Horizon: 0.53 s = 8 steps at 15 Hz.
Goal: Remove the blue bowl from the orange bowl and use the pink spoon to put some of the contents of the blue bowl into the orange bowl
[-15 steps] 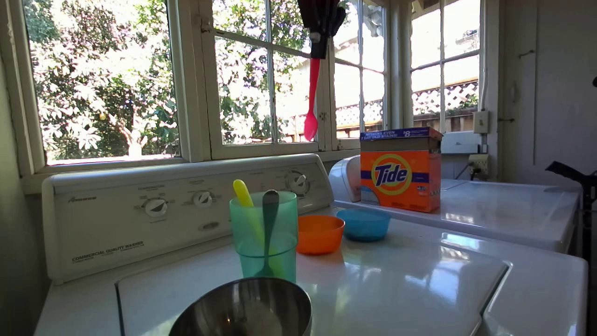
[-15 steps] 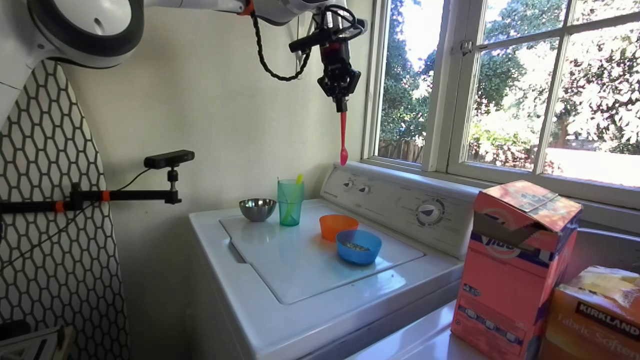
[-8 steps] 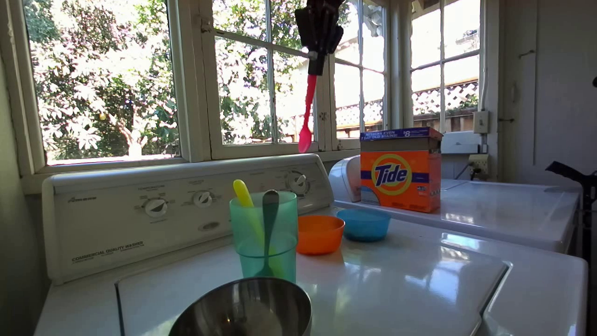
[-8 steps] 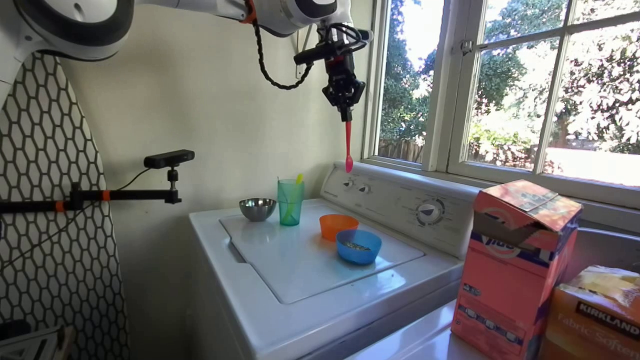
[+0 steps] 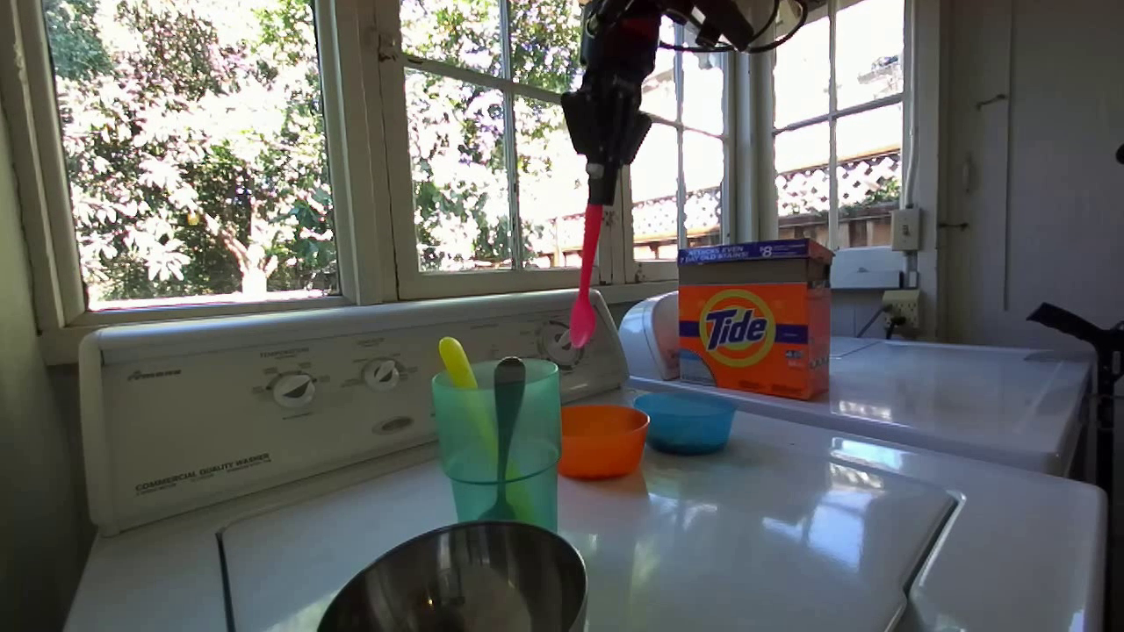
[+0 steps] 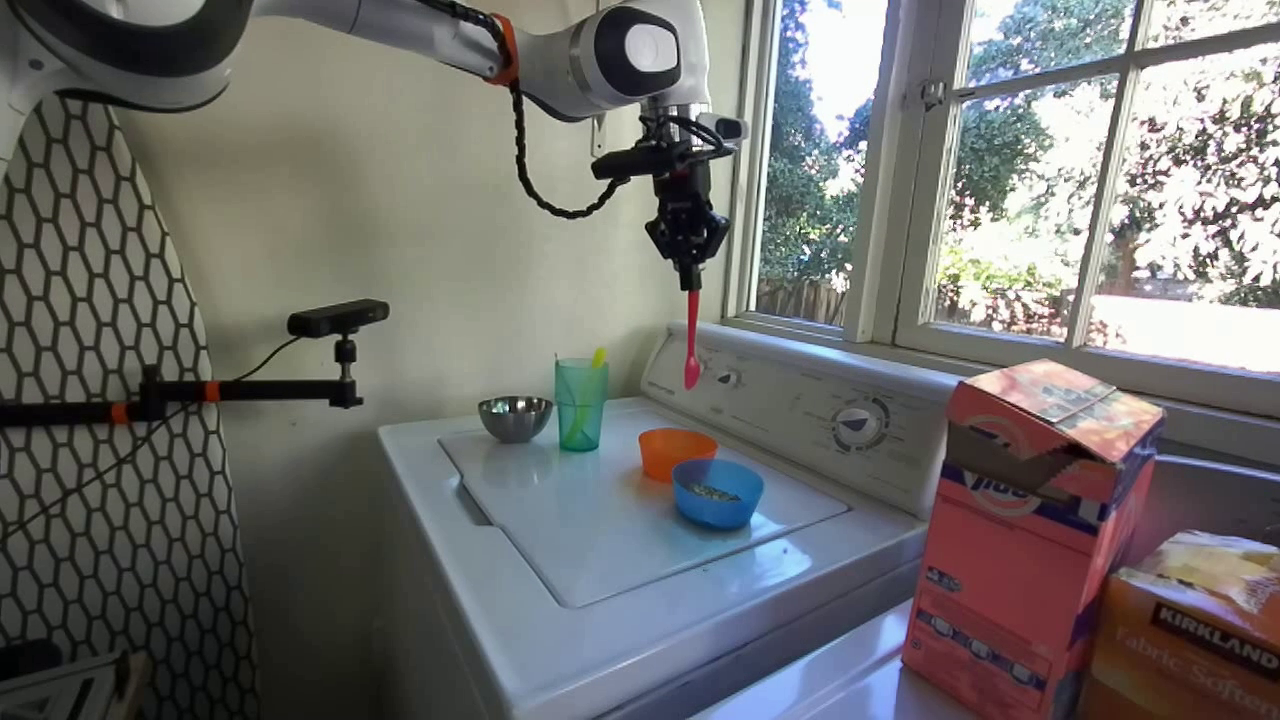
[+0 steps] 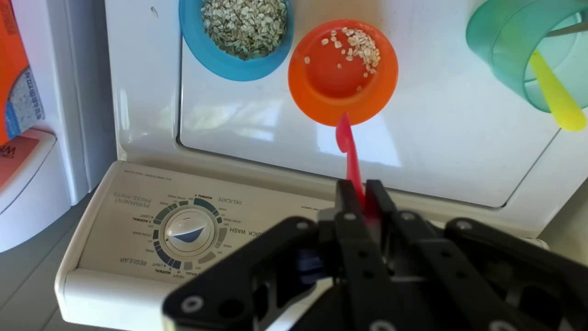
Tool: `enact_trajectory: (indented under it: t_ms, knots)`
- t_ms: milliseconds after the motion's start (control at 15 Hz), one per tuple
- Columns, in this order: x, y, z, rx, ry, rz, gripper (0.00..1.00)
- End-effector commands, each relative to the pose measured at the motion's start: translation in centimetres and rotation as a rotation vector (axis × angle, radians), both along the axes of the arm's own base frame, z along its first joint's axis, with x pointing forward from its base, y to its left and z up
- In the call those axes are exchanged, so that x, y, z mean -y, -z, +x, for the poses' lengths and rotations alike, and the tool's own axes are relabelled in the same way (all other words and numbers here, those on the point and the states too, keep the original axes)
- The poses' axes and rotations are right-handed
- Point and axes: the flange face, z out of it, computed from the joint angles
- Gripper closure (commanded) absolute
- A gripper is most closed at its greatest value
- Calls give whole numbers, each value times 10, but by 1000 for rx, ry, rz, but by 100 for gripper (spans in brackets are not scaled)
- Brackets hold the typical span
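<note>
Pink spoon (image 5: 587,268), orange bowl (image 7: 330,79) — blue bowl (image 7: 239,69), black claw (image 6: 690,281)

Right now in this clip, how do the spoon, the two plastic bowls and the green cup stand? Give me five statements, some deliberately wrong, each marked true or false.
1. The tool grips the pink spoon. True.
2. The blue bowl holds more flakes than the orange bowl. True.
3. The two bowls are nested. False: they stand side by side on the washer.
4. The green cup holds a yellow utensil and a grey utensil. True.
5. The spoon's tip is buried in the flakes. False: it hangs in the air, clear of both bowls.
</note>
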Motion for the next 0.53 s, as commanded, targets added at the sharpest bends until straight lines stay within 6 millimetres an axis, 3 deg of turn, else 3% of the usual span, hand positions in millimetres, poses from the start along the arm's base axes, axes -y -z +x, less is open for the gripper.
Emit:
enact_trajectory:
  t_ms: [0,267,467]
  knots:
    - [-4,6,2,-14,-5,11,98]
    - [24,17,1,-62,42,63,98]
    - [59,19,-1,-70,120,114,98]
